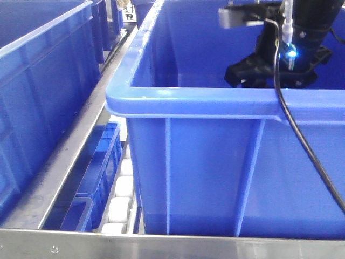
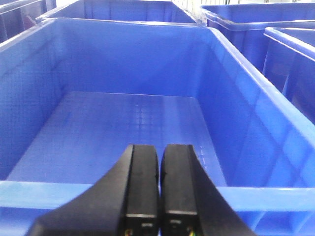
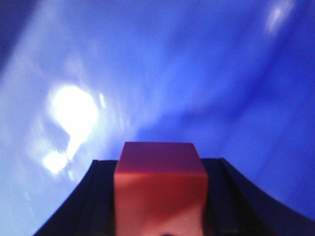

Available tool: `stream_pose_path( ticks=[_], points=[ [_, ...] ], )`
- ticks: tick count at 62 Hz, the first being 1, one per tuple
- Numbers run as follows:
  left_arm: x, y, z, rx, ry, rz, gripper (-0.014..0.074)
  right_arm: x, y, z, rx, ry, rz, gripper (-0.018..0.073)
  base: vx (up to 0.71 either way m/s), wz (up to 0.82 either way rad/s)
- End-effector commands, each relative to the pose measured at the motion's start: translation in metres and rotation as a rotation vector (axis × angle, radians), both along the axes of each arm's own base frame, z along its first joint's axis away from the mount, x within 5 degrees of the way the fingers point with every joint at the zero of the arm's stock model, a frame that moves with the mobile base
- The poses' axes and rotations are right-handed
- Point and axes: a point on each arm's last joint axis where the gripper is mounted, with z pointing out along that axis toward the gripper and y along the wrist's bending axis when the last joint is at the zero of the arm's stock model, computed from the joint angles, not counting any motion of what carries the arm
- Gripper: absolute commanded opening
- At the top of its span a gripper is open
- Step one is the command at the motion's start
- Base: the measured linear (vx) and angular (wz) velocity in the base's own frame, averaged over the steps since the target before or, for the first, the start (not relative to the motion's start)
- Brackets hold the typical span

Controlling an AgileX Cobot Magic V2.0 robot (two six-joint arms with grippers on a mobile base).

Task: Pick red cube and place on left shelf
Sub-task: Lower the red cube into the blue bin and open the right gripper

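Red cube [image 3: 160,189] sat clamped between the jaws of the right tool [image 3: 160,196], inside a big blue crate [image 1: 226,102]; it looked light, stiff and flat-sided, best pinched on opposite faces. Left tool [image 2: 158,189] was clenched on nothing above another crate [image 2: 236,78], which held nothing visible.

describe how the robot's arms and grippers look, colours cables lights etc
Both grippers are matte black. The left gripper has two flat, blocky fingers with small coloured wires at their base. The right gripper hangs from a black wrist with a glowing blue light, a grey bracket and a black cable.
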Motion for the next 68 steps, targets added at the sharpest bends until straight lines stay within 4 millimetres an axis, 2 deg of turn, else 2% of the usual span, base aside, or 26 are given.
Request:
stream_pose_path(
  ticks=[1,9,18,24,37,48,58,63,68],
  points=[
    [0.000,0.001,0.000,-0.010,-0.071,0.013,0.0101,0.001,-0.002,0.028,0.027,-0.096,0.000,0.0065,0.00,0.00],
    [0.000,0.001,0.000,-0.010,-0.071,0.013,0.0101,0.000,-0.003,0.027,0.018,-0.077,-0.001,0.0165,0.00,0.00],
    [0.000,0.001,0.000,-0.010,-0.071,0.013,0.0101,-0.001,-0.003,0.027,0.012,-0.061,-0.002,0.0367,0.00,0.00],
    [0.000,0.001,0.000,-0.010,-0.071,0.013,0.0101,-0.002,-0.003,0.028,0.010,-0.056,-0.002,0.0463,0.00,0.00],
    [0.000,0.001,0.000,-0.010,-0.071,0.013,0.0101,-0.001,-0.004,0.036,-0.002,-0.059,0.000,0.0598,0.00,0.00],
    [0.000,0.001,0.000,-0.010,-0.071,0.013,0.0101,0.000,-0.005,0.045,-0.025,-0.066,0.005,0.0606,0.00,0.00],
    [0.000,0.001,0.000,-0.010,-0.071,0.013,0.0101,-0.008,-0.008,0.076,0.010,-0.156,0.003,0.0580,0.00,0.00],
    [0.000,0.001,0.000,-0.010,-0.071,0.013,0.0101,-0.018,-0.012,0.096,0.038,-0.225,0.002,0.0502,0.00,0.00],
    [0.000,0.001,0.000,-0.010,-0.071,0.013,0.0101,-0.033,-0.018,0.119,0.063,-0.288,0.001,0.0335,0.00,0.00]
  ],
)
